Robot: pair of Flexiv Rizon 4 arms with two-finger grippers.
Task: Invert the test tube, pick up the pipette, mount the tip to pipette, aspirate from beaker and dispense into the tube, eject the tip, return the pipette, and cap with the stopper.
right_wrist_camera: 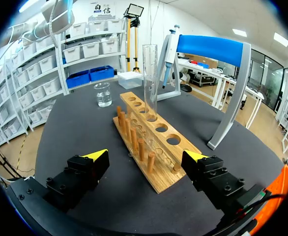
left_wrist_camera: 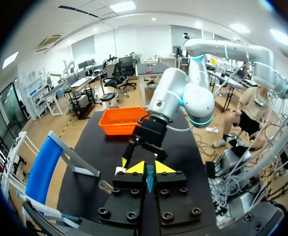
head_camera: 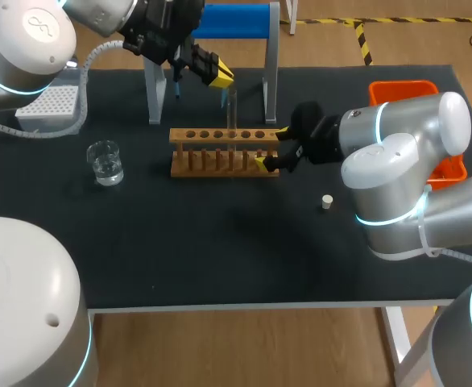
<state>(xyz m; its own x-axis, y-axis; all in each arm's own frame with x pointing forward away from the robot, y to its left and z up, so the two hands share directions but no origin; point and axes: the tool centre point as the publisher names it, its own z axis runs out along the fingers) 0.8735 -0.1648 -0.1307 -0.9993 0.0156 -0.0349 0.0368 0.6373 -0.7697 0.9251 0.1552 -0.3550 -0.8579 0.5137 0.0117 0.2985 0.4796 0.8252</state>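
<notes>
A clear test tube stands upright, mouth up, in the wooden rack. My right gripper is open, one finger on either side of the rack's right end. High behind the tube, my left gripper is shut, with a slim blue-green sliver in the slit between its tips; what that is I cannot tell. The white and blue pipette hangs on the blue stand. A small pale stopper lies on the mat to the right of the rack.
A glass beaker of clear liquid stands left of the rack. The tip box sits at the back left, the orange bin at the back right. The stand's legs rise just behind the rack.
</notes>
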